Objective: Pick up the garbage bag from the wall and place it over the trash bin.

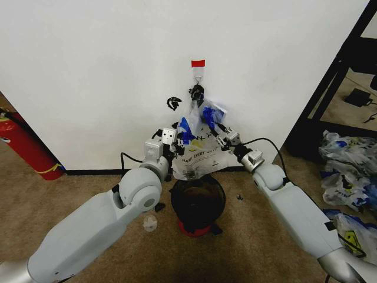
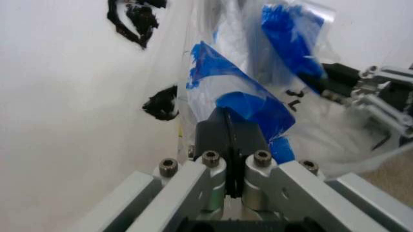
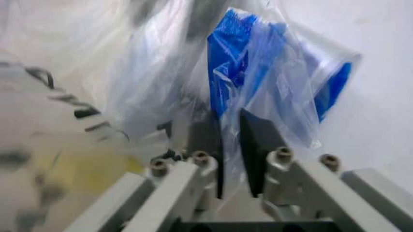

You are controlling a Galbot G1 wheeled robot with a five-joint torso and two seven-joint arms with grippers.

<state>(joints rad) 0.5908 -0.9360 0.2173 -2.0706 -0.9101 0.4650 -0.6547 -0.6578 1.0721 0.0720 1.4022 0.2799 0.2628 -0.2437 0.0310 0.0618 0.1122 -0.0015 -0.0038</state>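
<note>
Currently, at frame centre, left gripper (image 1: pixel 178 141) clamps a blue handle of the garbage bag (image 1: pixel 197 154) and right gripper is closing on another above the trash bin (image 1: pixel 198 200); uneven pulling could tear the thin film.

Perhaps a lab: carpet (image 1: pixel 76 194), fire extinguisher (image 1: pixel 26 147).

Thin, glossy see-through plastic on the garbage bag (image 1: pixel 197 154); matt white wall (image 1: pixel 106 71); shiny black trash bin (image 1: pixel 198 200); rough carpet floor (image 1: pixel 82 188).
</note>
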